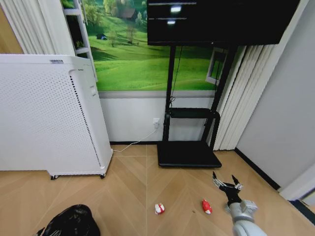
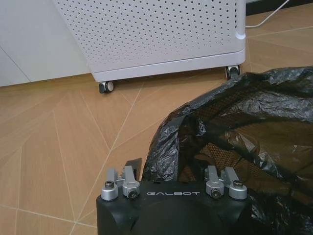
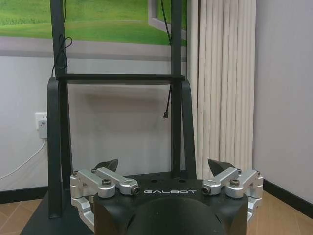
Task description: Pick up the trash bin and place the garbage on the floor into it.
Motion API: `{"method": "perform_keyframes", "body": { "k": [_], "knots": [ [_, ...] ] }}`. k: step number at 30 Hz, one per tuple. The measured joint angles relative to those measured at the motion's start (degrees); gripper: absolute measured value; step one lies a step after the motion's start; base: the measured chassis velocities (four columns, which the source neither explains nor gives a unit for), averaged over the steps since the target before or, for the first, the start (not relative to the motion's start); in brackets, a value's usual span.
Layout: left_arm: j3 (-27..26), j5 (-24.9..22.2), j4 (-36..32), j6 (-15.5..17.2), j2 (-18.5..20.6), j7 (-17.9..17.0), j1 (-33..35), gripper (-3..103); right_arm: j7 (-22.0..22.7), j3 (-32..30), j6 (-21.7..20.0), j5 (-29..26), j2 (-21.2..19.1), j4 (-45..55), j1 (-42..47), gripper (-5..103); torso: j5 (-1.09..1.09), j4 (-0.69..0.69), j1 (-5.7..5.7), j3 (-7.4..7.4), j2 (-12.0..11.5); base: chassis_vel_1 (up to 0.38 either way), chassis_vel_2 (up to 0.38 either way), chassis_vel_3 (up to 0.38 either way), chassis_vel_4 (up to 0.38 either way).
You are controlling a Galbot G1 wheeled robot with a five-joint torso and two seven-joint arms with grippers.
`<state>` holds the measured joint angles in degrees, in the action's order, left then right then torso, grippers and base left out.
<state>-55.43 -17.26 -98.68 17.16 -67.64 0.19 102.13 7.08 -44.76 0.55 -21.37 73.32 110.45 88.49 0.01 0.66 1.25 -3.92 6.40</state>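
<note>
Two garbage items are being seen on the floor [image 1: 133, 187]: red-and-white piece [image 1: 159, 208], red piece [image 1: 206, 206]. One bag-lined trash bin [image 1: 71, 222] is being closed on by the left gripper [image 2: 171, 178], mouth up. The right gripper [image 1: 227, 184] is being held spread, empty.

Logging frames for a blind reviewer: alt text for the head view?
Right gripper, open, hovers over wood floor near two small red-and-white garbage items; the black-bagged trash bin sits lower left, below a white perforated appliance.
</note>
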Motion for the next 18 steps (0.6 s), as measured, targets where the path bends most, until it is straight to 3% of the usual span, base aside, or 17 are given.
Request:
{"method": "perform_keyframes", "body": {
  "k": [3, 5, 6, 8, 11, 18],
  "knots": [
    [0.0, 0.0, 0.1, -0.2, -0.1, 0.0, -0.8, 43, 0.0, 0.1, -0.1, 0.0, -0.1, 0.0, -0.2, 100, 0.0, 0.0, 0.0, 0.0, 0.0, 0.0, 0.0, 0.0, 0.0],
    [0.0, 0.0, 0.1, -0.3, -0.2, 0.0, -1.0, 43, 0.0, 0.1, -0.1, 0.0, -0.2, -0.1, -0.2, 100, 0.0, 0.0, 0.0, 0.0, 0.0, 0.0, 0.0, 0.0, 0.0],
    [-0.1, 0.1, 0.0, -0.5, -0.2, 0.0, -1.3, 32, 0.0, 0.1, -0.1, 0.0, -0.2, -0.1, -0.2, 100, 0.0, 0.01, 0.0, -0.01, 0.0, 0.0, 0.0, 0.0, 0.0],
    [-0.1, 0.2, -0.1, -0.6, -0.2, 0.0, -1.5, 32, 0.0, 0.1, -0.1, 0.0, -0.2, -0.2, -0.3, 100, 0.0, 0.0, 0.0, -0.01, 0.0, 0.0, 0.0, 0.0, 0.0],
    [-0.1, 0.5, -0.4, -1.0, -0.4, -0.1, -2.2, 17, 0.0, 0.1, 0.0, 0.0, -0.2, -0.2, -0.3, 100, -0.01, 0.01, 0.0, -0.01, 0.0, 0.0, 0.0, 0.0, 0.0],
    [0.2, 1.6, -0.4, -2.3, -1.1, -0.2, -3.1, 14, 0.0, 0.1, 0.2, 0.0, -0.2, -0.4, -0.5, 100, 0.0, -0.01, 0.0, -0.01, 0.0, 0.0, 0.0, 0.0, 0.0]
  ]
}}
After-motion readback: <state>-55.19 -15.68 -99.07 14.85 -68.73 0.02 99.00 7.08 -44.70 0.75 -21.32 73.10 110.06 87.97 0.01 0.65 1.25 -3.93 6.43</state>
